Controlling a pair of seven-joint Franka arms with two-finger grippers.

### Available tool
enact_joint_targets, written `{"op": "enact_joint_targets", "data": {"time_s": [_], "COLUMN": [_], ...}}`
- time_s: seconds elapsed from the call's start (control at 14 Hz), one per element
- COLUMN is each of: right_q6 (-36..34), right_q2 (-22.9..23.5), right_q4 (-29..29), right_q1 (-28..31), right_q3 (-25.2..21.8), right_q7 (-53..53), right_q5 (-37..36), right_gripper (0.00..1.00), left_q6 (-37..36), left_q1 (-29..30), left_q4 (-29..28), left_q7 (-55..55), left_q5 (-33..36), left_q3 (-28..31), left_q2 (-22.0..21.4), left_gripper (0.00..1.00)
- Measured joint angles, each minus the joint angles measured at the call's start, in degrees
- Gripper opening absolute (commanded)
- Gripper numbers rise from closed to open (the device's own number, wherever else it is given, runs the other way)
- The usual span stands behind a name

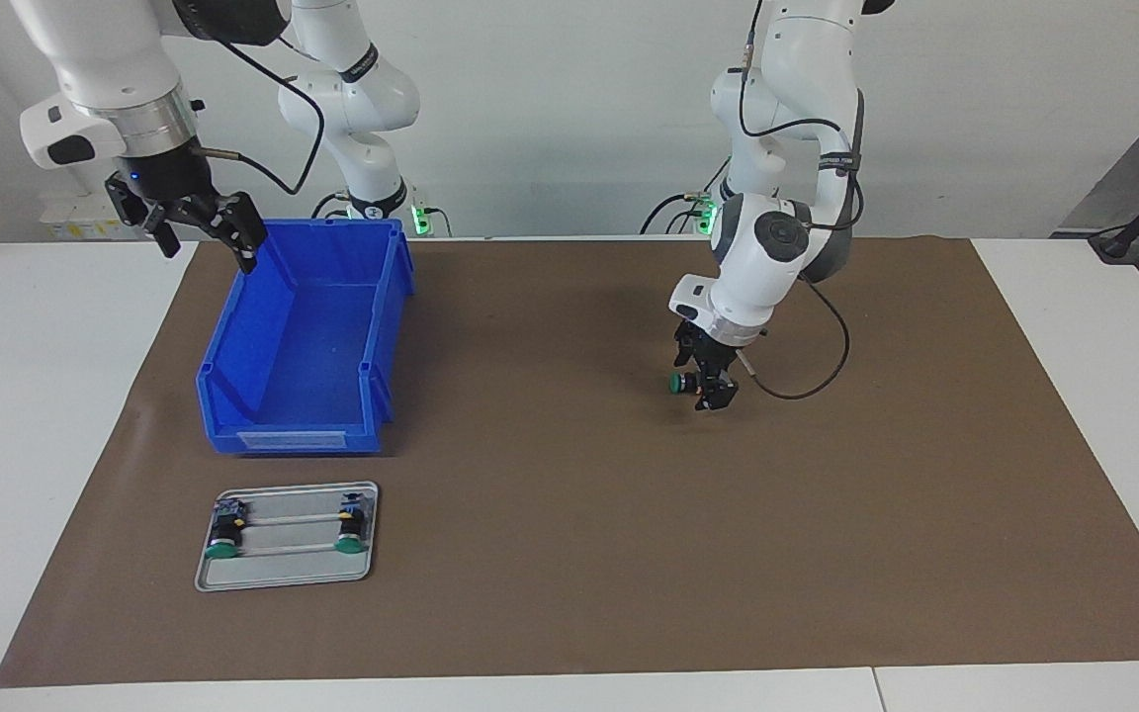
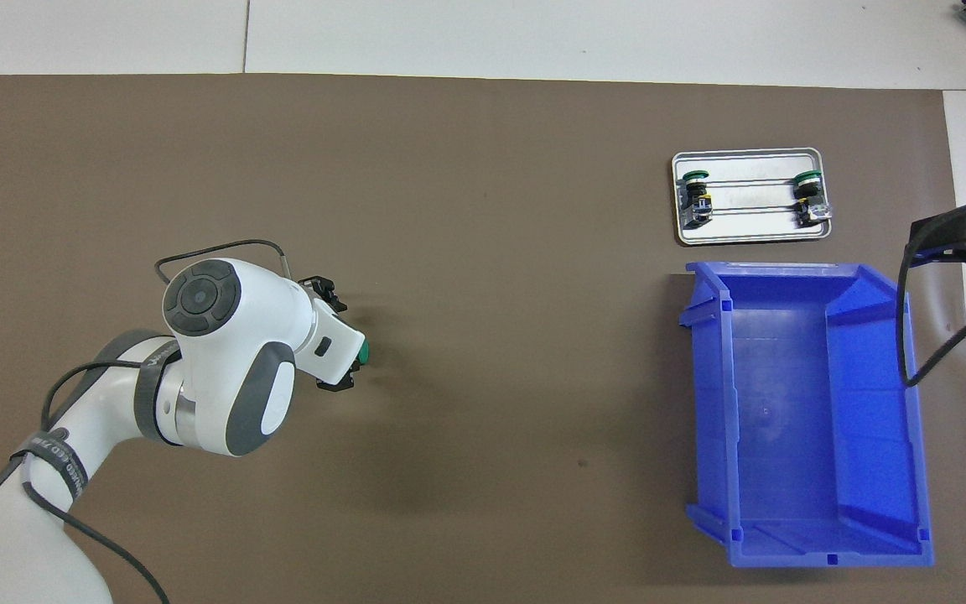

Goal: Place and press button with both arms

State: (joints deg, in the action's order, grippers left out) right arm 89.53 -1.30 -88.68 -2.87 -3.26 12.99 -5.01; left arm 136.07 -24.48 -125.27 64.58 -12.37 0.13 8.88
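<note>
The button point(image 1: 685, 382) is held in the left gripper point(image 1: 706, 388), low over the brown mat point(image 1: 569, 554) toward the left arm's end, green cap sideways, presumably for setting down. 2 like buttons are kept on a metal tray point(image 1: 287, 581) near the mat's edge farthest from the robots. The right gripper point(image 1: 196, 220), open and empty, waits over the blue bin's point(image 1: 298, 341) corner.

Green-capped button point(image 1: 678, 383), blue bin point(image 1: 303, 341), brown mat point(image 1: 579, 494), silver tray point(image 1: 288, 574).
</note>
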Motion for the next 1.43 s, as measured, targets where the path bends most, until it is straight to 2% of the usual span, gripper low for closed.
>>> {"op": "enact_joint_targets", "data": {"time_s": [0.5,0.86,1.43], "right_q6": [0.9,1.3,1.3], "right_q2": [-0.2,-0.4,-0.5], "right_q4": [-2.0,-2.3,-2.3], "right_q1": [-0.1,-0.7,-0.6], "right_q3": [0.0,0.1,0.1], "right_q7": [0.0,0.0,0.0], "right_q5": [2.6,2.7,2.7], "right_gripper": [1.0,1.0,1.0], "left_q6": [0.7,7.3,8.7], "left_q1": [0.0,-1.1,-1.9], "left_q4": [-2.6,-7.4,-7.4], "left_q7": [1.9,2.0,0.7], "left_q5": [0.0,0.0,-0.1], "left_q3": [0.1,0.0,0.0], "left_q2": [-0.7,-0.6,-0.6], "left_gripper": [1.0,0.97,0.97]}}
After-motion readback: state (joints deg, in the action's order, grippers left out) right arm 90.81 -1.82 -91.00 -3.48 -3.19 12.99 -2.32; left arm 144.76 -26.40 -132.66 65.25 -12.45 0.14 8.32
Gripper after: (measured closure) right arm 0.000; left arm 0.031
